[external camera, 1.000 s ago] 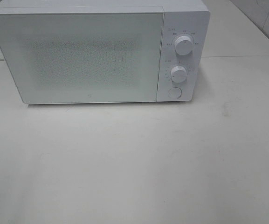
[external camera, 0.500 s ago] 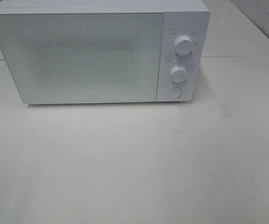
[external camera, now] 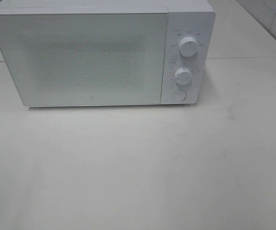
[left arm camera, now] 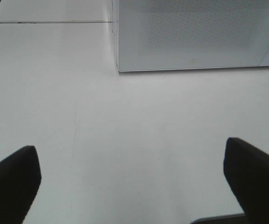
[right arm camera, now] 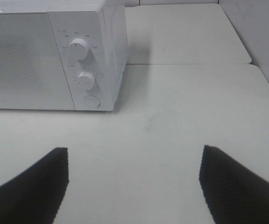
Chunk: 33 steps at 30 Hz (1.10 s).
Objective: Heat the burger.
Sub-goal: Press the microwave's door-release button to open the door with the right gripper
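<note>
Your left tool (left arm camera: pixel 128 154) and right tool (right arm camera: pixel 134 151) gape released above the tabletop (external camera: pixel 138 167), facing the shut microwave (external camera: pixel 90 57) at 12 o'clock. You cannot see the burger in any view.

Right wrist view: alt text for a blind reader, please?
A white microwave, door shut, stands on a white table, showing two dials and a round button. The right gripper, open and empty, frames the foreground.

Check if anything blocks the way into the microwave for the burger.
Yes: the microwave door is shut across its front. No burger shows in any view. Left gripper and right gripper are open, empty.
</note>
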{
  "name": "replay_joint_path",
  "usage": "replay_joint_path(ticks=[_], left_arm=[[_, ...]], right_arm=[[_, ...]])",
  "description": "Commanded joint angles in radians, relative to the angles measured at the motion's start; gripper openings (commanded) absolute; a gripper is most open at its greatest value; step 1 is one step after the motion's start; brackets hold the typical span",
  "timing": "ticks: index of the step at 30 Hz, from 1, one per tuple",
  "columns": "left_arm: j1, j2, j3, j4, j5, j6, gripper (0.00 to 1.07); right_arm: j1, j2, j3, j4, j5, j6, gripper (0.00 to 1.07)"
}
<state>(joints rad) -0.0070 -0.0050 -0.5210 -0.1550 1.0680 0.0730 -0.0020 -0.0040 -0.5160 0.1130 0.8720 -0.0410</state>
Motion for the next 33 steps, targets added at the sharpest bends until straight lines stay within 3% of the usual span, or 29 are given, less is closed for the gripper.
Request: replay_joint_path(ticks=[1, 4, 33], left_arm=[[0.002, -0.017, -0.001, -0.008, -0.010, -0.007, 1.00], [0.002, -0.017, -0.001, -0.008, -0.010, -0.007, 1.00], [0.002, -0.017, -0.001, -0.008, -0.010, -0.007, 1.00]], right_arm=[[-0.006, -0.027, -0.012, 0.007, 0.054, -0.015, 0.75], [-0.006, -0.027, 0.016, 0.003, 0.130, -0.017, 0.75], [-0.002, -0.027, 0.017, 0.007, 0.122, -0.016, 0.75]])
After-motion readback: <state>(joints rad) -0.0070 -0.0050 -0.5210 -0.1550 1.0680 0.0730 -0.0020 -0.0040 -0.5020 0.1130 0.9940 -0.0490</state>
